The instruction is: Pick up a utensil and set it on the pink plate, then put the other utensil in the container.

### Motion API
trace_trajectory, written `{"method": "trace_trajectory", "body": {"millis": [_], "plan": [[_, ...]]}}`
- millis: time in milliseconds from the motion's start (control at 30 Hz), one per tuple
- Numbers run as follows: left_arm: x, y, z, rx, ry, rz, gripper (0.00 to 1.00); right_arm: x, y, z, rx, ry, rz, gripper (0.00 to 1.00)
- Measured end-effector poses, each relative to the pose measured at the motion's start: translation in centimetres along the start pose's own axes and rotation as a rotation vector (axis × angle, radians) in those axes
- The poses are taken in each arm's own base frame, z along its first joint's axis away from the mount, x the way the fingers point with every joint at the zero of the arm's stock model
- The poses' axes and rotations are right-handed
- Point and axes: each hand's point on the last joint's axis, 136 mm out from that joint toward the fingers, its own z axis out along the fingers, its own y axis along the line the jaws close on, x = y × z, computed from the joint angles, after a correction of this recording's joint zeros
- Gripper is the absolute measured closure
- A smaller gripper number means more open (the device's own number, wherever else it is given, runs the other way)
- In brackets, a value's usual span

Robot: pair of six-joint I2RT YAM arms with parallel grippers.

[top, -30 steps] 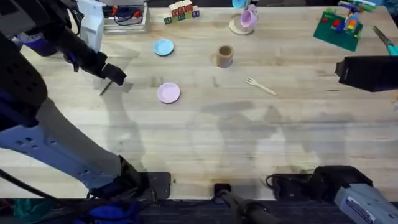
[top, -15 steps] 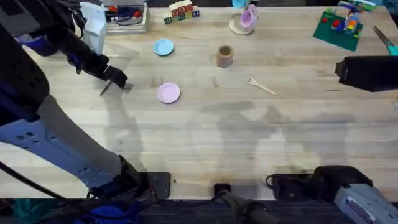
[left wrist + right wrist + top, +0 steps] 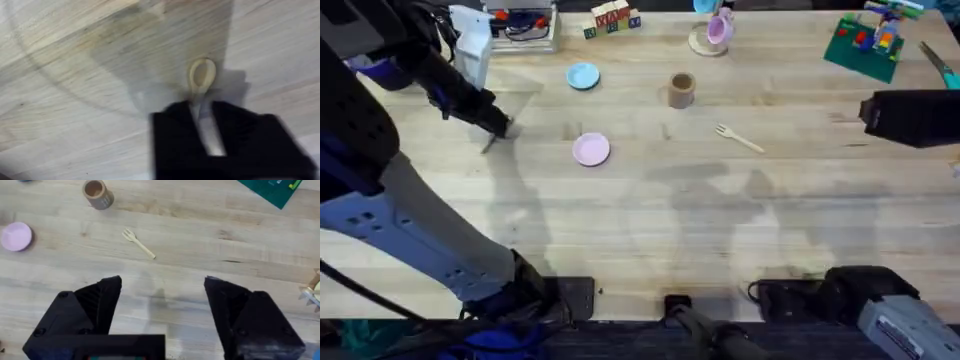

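Neither half of the task is finished, judging by how things lie. The pink plate sits bare on the tabletop, left of centre, and nothing shows above the rim of the container, which stands upright farther back and to the right of the plate.

The first step is under way. The left end effector is low over the far-left part of the tabletop, well to the left of the pink plate. In its wrist view the two black fingers are closed on the thin handle of the utensil, with the rounded spoon end sticking out beyond the fingertips. Whether the utensil is already lifted clear of the wood or only just gripped I cannot tell; a shadow lies close beneath it.

The other utensil, the pronged fork, lies flat and untouched to the right of centre, near the container but apart from it. The right end effector hangs above the right side with its fingers spread wide and nothing between them; the fork lies ahead of it in its wrist view.

What is left, then: carry the spoon-ended utensil rightward to the pink plate and set it down, then pick up the fork and drop it in the container.
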Motion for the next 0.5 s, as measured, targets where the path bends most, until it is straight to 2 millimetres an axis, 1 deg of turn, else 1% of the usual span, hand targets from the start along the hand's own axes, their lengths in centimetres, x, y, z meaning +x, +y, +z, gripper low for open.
{"method": "trace_trajectory", "body": {"millis": [33,67,367,500], "plan": [[0.07,-0.02,0.00,0.000,0.003,0.004,0.918,0.00,0.00,0.00,0.000,0.000,0.000,0.005],[0.06,-0.04,-0.01,-0.001,0.005,0.004,0.944,0.00,0.00,0.00,0.000,0.000,0.000,0.005],[-0.11,-0.23,0.00,-0.015,0.022,0.017,0.956,0.00,0.00,0.00,0.000,0.000,0.000,0.005],[-0.54,-0.71,-0.06,-0.022,0.033,0.007,0.961,0.00,-0.01,0.00,0.000,0.000,0.000,0.005]]}}
